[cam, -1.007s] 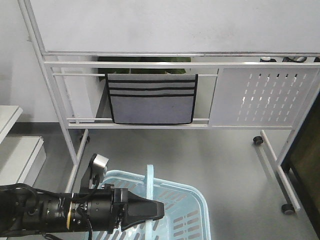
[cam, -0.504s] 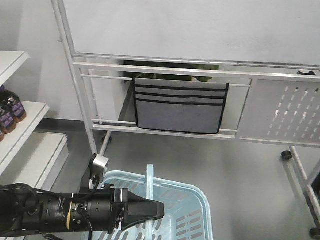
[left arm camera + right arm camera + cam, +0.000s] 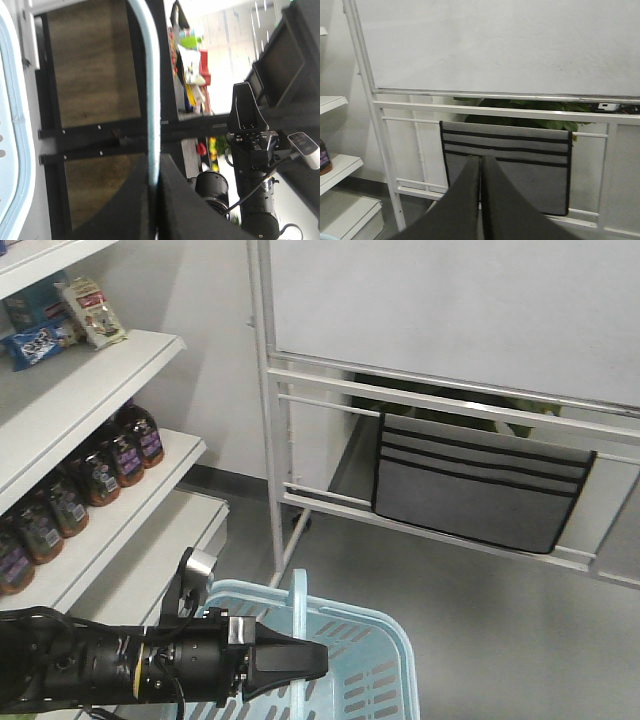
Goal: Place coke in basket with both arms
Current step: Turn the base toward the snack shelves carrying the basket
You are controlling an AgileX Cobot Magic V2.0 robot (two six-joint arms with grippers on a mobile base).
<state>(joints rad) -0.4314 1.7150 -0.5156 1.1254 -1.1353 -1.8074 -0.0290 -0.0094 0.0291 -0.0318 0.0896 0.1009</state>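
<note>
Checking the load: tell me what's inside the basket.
Only bare slotted walls show inside the basket. The left arm covers its left part; the floor lies out of frame.

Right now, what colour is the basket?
The basket is pale blue, clearest in the exterior front-facing view.

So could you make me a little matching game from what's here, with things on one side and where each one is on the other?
Things:
1. basket
2. brown bottles
3. grey pocket organiser
4. snack packets

Places:
A. hanging on the white frame
B. on the upper shelf
C. handle clamped in the left pincer
D. standing in a row on the lower shelf

Pairs: 1-C, 2-D, 3-A, 4-B
</note>
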